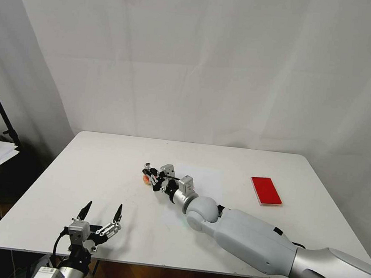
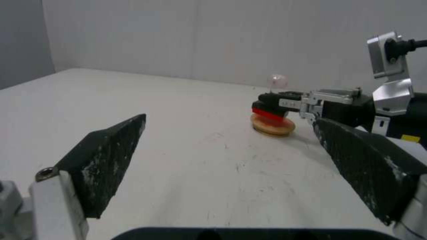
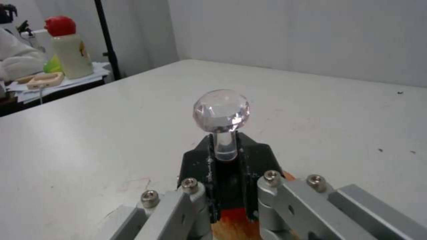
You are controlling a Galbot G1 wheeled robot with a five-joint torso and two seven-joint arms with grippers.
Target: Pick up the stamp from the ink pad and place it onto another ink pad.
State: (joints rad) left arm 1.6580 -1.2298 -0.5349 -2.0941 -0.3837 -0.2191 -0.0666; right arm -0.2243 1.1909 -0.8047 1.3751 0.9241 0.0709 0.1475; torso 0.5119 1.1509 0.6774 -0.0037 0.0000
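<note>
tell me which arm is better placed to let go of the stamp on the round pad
Right. Its pincer is shut on the stamp, which sits over the round pad. The left pincer hangs open near the table's front edge, far from both.

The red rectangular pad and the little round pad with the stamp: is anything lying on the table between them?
Only a white sheet of paper, besides the right gripper and its wrist, reaching in to clamp the stamp on the round pad. Toward the red pad, the head view shows the paper, then bare table.

White table [image 1: 103,170]; red-capped bottle [image 3: 66,46] beyond edge.
</note>
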